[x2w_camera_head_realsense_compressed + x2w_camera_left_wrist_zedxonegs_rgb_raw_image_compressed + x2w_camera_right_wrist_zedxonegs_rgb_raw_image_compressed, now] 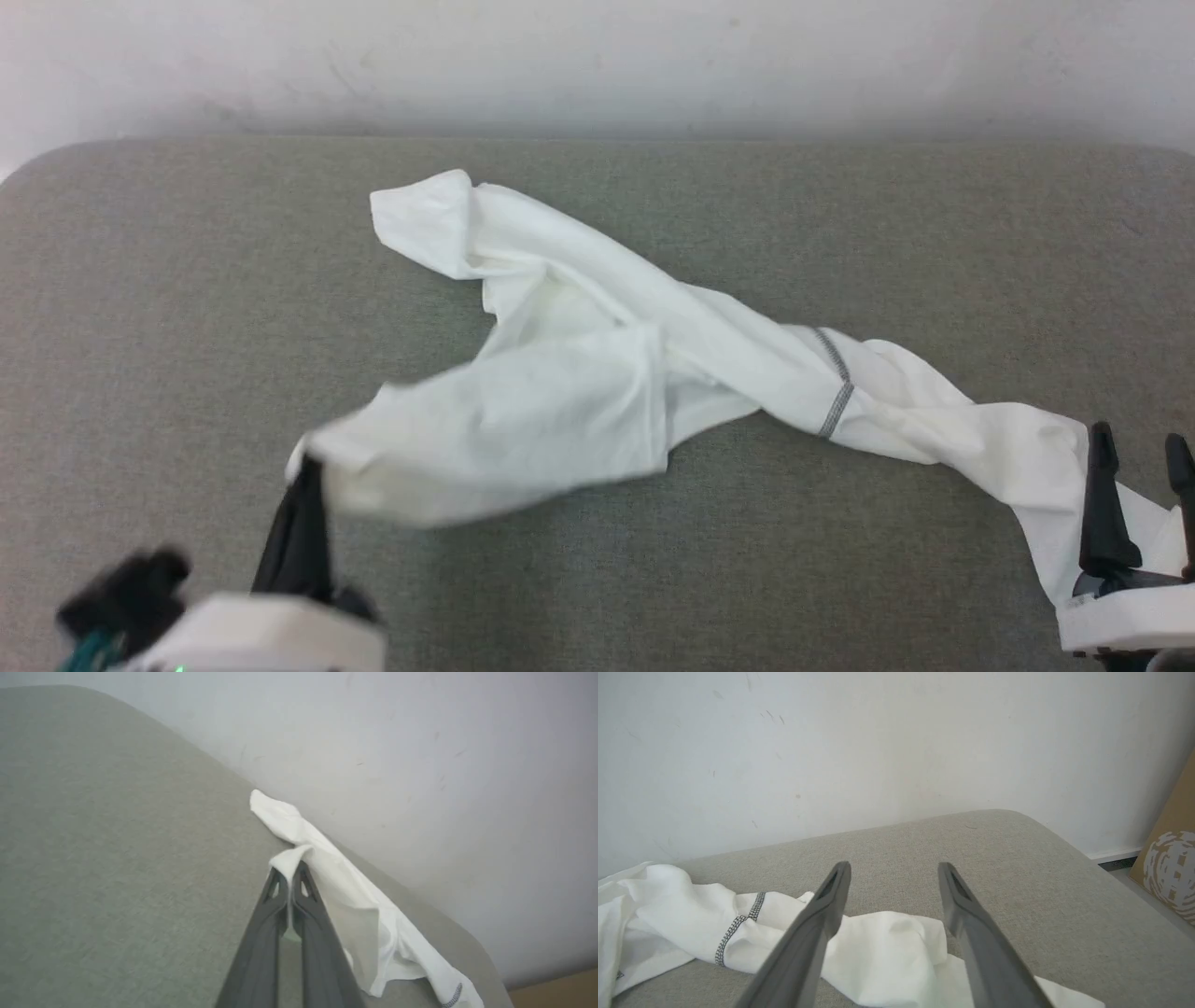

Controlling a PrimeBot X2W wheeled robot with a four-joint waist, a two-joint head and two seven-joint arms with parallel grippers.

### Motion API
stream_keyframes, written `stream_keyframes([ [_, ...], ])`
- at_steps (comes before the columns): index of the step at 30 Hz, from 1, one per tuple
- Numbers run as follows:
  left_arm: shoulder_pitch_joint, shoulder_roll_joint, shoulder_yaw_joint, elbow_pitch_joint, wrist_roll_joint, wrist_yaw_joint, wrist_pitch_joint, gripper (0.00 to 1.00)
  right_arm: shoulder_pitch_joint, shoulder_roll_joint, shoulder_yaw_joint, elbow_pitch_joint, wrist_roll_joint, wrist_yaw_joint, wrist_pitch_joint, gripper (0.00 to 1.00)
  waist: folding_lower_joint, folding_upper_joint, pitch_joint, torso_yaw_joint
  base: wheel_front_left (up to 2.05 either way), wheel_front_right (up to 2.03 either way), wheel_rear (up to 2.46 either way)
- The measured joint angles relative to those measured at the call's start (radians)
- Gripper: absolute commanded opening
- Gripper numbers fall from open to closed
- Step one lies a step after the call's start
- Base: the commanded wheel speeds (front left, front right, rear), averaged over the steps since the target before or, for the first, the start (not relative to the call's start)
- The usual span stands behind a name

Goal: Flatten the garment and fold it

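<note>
Garment (597,373) lies twisted and bunched mid-table (168,308). One end is far-centre and a long tail runs to the near right edge. Grey zigzag seam (837,383) shows right of centre. My left claw (306,464) is pressed together, pinching a corner of the near-left flap, which is lifted off the table. My right claw (1141,443) is spread wide over the near-right tail, gripping nothing.

Risks, my read:
- Thin fabric slips out of that small pinch if I pull hard.
- Pulling from the left alone drags the whole bundle instead of spreading it, and could tighten the twist.
- The unpinned tail could slide off the near right edge.
</note>
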Motion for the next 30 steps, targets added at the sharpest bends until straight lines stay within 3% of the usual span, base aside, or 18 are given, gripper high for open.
stream_keyframes([
  [5, 0.246, -0.04, 0.142, 0.095, -0.111, 0.011, -0.094, 0.0, 0.026, -0.001, -0.021, -0.01, -0.006, 0.0, 0.012, 1.0, 0.0, 0.0, -0.009, 0.025, 0.0, 0.0, 0.0],
  [9, 0.294, -0.061, 0.2, 0.236, -0.154, 0.016, -0.12, 0.0, 0.03, 0.0, -0.017, -0.015, -0.007, 0.0, 0.023, 1.0, 0.0, 0.0, -0.014, 0.036, 0.0, 0.0, 0.0],
  [10, 0.294, -0.073, 0.213, 0.262, -0.166, 0.023, -0.126, 0.05, 0.03, 0.0, -0.015, -0.015, -0.007, 0.0, 0.025, 1.0, 0.0001, 0.0, -0.016, 0.037, 0.0, 0.0, 0.0],
  [11, 0.294, -0.068, 0.207, 0.291, -0.157, 0.031, -0.124, 0.49, 0.029, 0.0, -0.012, -0.015, -0.007, 0.0, 0.026, 1.0, 0.0001, 0.0, -0.017, 0.038, 0.0, 0.0, 0.0],
  [12, 0.292, -0.059, 0.2, 0.309, -0.141, 0.037, -0.123, 1.0, 0.029, 0.0, -0.009, -0.015, -0.007, 0.0, 0.026, 1.0, 0.0001, 0.0, -0.019, 0.037, 0.0, 0.0, 0.0],
  [16, 0.253, -0.058, 0.196, 0.29, -0.133, 0.028, -0.139, 1.0, 0.03, 0.0, -0.003, -0.015, -0.007, 0.0, 0.026, 1.0, 0.0001, 0.0001, -0.024, 0.034, 0.0, 0.0, 0.0],
  [20, 0.198, 0.015, 0.156, 0.17, -0.052, 0.027, -0.127, 1.0, 0.03, 0.0, -0.002, -0.014, -0.007, 0.0, 0.026, 1.0, 0.0002, 0.0001, -0.025, 0.025, 0.0, 0.0, 0.0],
  [26, 0.076, 0.164, -0.019, 0.032, 0.136, 0.008, 0.011, 1.0, 0.03, 0.0, 0.008, -0.013, -0.007, 0.0, 0.026, 1.0, 0.0002, 0.0, -0.017, 0.013, 0.0, 0.0, 0.0],
  [30, -0.015, 0.192, -0.183, 0.059, 0.226, -0.034, 0.153, 1.0, 0.029, 0.0, 0.016, -0.01, -0.006, 0.0, 0.026, 1.0, 0.0002, 0.0, -0.005, 0.004, 0.0, 0.0, 0.0],
])
